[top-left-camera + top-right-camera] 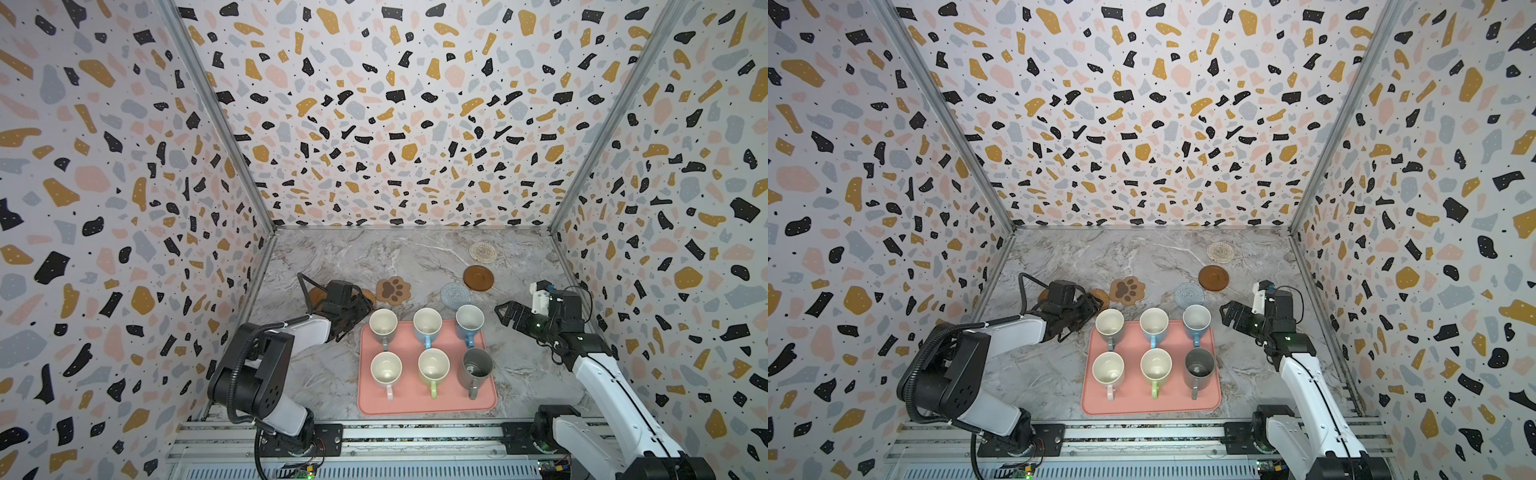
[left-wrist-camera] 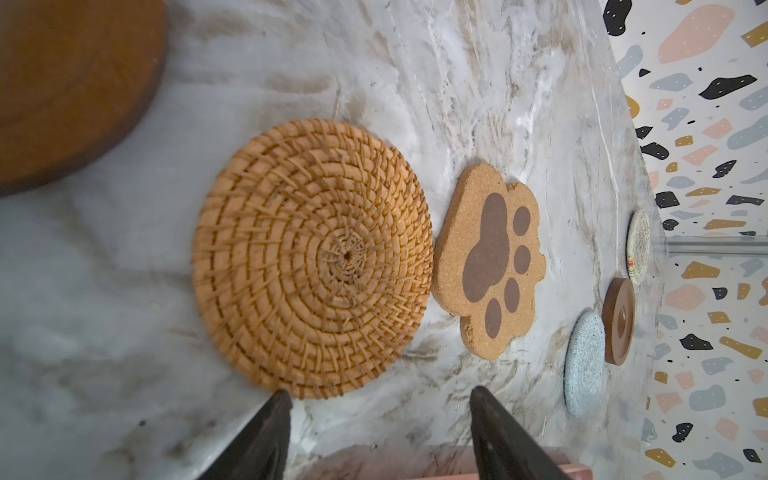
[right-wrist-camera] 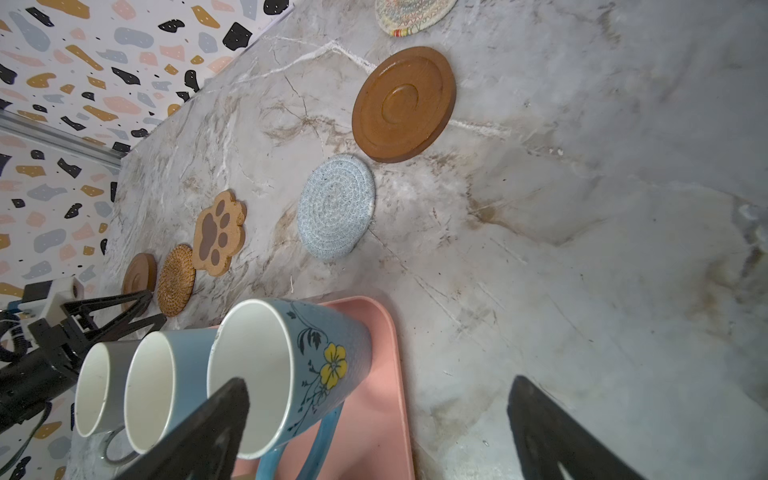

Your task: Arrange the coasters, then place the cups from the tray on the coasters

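Marble tabletop (image 1: pixel 332 257): saw mugs (image 1: pixel 433 365) with handles toward near edge. Found left gripper (image 2: pixel 380 390) apart, empty, by rattan coaster (image 2: pixel 311 257); right gripper (image 3: pixel 378 380) wide apart, empty.

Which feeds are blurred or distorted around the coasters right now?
Left wrist view: the nearer glossy brown disc coaster is soft, the tan rattan round coaster sharp. Right wrist view: the light blue flowered mug looks stretched near the lens. Both top views: the marble-patterned table is sharp, evenly lit.
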Controlling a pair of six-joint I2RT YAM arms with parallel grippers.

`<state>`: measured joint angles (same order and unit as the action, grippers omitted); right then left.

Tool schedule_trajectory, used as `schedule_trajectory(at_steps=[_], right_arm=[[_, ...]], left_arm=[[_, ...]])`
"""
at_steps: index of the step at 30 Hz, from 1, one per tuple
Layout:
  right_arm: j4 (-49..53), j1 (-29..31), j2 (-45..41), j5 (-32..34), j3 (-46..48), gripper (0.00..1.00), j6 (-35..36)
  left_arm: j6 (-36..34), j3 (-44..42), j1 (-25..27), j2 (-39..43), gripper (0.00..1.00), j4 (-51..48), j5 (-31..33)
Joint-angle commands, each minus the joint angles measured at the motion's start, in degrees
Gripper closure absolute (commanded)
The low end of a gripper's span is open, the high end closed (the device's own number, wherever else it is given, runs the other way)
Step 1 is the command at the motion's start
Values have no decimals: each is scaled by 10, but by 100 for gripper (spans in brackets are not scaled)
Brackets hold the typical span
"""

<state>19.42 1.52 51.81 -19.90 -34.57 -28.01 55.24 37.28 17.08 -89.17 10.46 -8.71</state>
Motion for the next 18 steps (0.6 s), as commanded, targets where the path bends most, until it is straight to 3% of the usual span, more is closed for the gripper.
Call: schedule_trajectory(at_steps=[1,18], right_arm=[[14,2,-7,5,-7,1,-1],[28,2,-20,13,-11,1,-4]], left_arm=[[16,-16,3,-12,31,35,5],[6,13,3,-64,32,35,27]])
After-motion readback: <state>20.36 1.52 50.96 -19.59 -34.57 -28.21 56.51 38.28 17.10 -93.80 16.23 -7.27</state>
